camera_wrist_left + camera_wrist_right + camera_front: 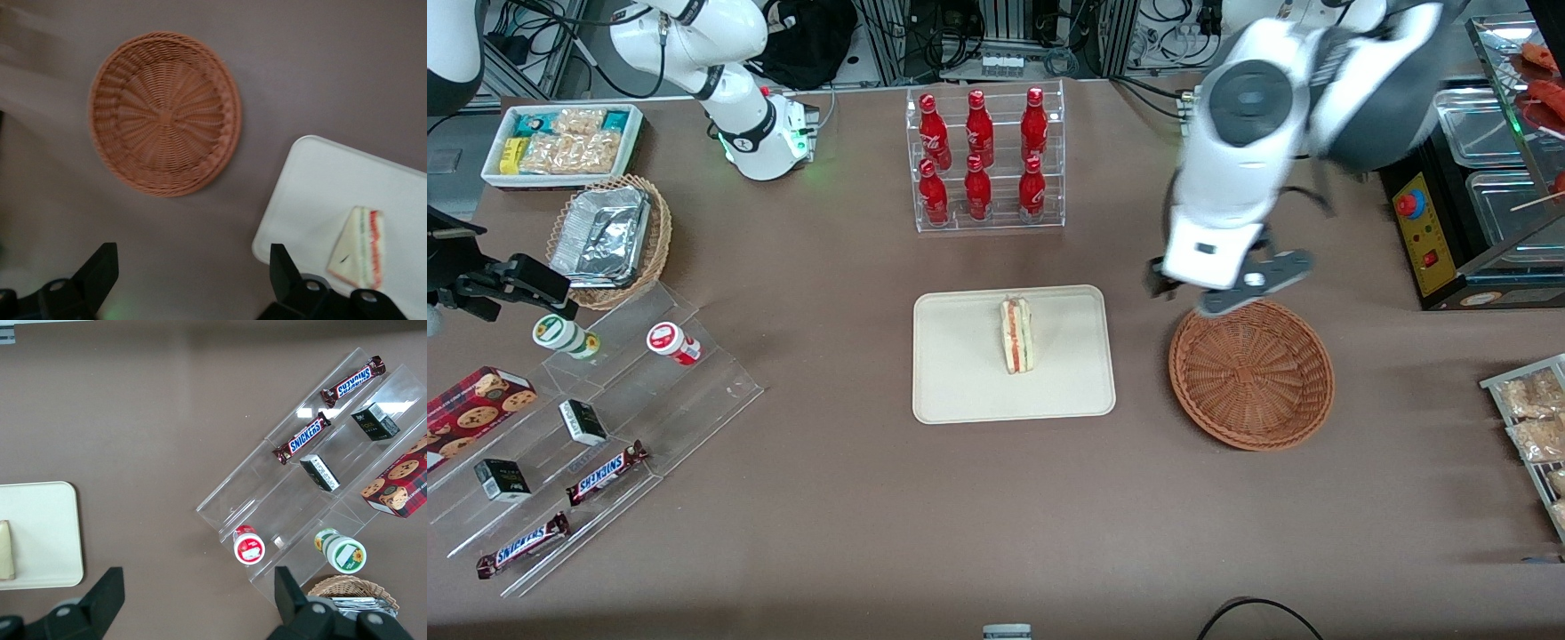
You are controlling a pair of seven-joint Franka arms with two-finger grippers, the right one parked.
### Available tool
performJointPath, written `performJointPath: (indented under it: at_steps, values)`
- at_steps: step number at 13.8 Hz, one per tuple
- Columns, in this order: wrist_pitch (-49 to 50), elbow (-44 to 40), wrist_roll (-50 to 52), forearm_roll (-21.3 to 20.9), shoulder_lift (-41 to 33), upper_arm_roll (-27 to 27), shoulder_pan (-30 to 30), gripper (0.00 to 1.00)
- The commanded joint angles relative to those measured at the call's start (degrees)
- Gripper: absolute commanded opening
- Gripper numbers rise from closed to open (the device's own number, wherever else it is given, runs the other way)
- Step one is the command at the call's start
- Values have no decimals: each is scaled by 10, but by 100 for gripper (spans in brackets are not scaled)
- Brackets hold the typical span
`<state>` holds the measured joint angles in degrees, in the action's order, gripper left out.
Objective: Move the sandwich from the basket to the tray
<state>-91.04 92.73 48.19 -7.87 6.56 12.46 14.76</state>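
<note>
Sandwich (1016, 335) crosswise on tray (960, 391); jaws apart

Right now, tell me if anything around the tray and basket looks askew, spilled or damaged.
Nothing stands out. The triangular sandwich rests intact on the cream rectangular tray, with no filling spilled. The round brown wicker basket sits flat and empty beside the tray. The left gripper hangs open above the basket's rim, holding nothing.

basket (1252, 374) brown wicker | tray (960, 391) cream | sandwich (1016, 335) pale, red-green edge
</note>
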Motion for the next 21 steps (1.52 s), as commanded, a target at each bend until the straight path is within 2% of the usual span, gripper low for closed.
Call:
performJointPath:
  at_steps: [1,4,7,12,15,21]
  values:
    - [55,18,-107,21,-58,5,-62,100]
    - [113,18,-243,36,-100,5,-144,100]
    - [157,19,-346,43,-135,4,-195,100]
    - [156,11,-393,41,-159,-9,-203,100]
    - [157,-54,-394,58,-116,-9,-202,100]
    - [122,-55,-403,60,-94,-27,-201,100]
